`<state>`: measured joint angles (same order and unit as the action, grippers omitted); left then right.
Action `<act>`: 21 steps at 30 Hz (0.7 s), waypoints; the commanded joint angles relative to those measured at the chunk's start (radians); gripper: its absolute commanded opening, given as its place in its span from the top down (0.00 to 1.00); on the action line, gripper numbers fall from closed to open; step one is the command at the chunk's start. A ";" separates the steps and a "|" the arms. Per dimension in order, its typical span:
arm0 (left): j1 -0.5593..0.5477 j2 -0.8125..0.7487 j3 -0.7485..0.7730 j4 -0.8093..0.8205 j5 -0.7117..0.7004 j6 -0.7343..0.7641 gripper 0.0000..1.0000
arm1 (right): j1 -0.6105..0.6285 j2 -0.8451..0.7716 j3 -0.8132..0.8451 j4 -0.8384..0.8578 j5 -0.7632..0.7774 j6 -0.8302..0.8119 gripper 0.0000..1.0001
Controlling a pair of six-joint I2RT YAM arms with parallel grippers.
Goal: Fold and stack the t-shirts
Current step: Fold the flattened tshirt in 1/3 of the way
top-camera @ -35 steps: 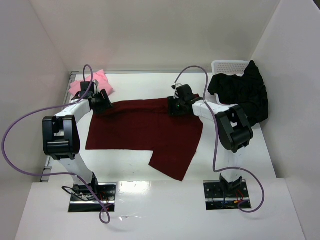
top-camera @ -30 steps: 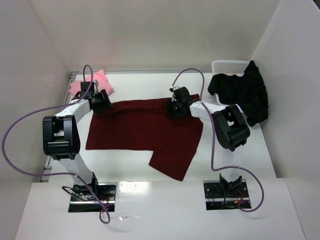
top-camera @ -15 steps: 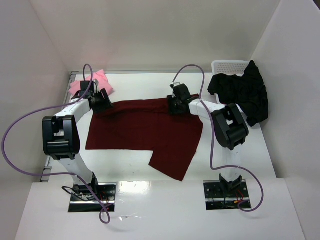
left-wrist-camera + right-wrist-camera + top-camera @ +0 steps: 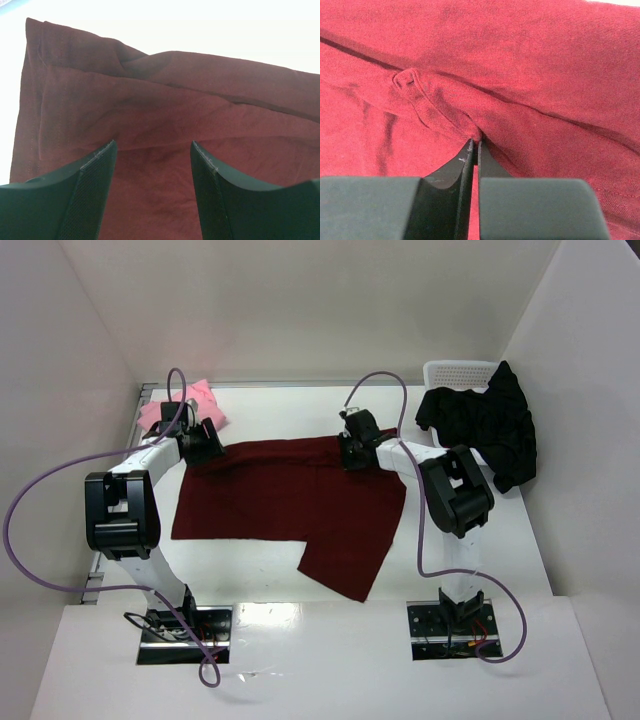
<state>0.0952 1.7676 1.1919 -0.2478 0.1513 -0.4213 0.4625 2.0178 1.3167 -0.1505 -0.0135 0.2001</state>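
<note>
Wrinkled dark maroon shirt (image 4: 290, 505) lies spread out; right gripper (image 4: 475, 145) pinches a fold, left gripper (image 4: 152, 144) spread apart over it.

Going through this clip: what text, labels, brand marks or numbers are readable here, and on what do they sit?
No text can be read in any view.
The maroon t-shirt is plain cloth in both wrist views, with no print or tag showing.
The pink t-shirt, the black t-shirt and the white basket show no lettering from above.
</note>
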 commanded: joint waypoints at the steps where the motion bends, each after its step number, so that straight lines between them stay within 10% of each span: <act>1: 0.006 -0.020 0.038 -0.001 -0.006 0.015 0.31 | 0.008 -0.030 0.052 -0.009 -0.003 -0.002 0.96; 19: 0.006 -0.030 0.049 0.008 0.004 0.015 0.30 | 0.088 -0.287 -0.224 -0.057 -0.221 0.107 0.96; 21: 0.006 -0.030 0.049 0.008 0.004 0.015 0.30 | 0.097 -0.300 -0.247 -0.072 -0.241 0.107 0.83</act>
<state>0.0952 1.7672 1.1984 -0.2481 0.1520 -0.4210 0.5339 1.7897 1.0969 -0.1974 -0.2066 0.2977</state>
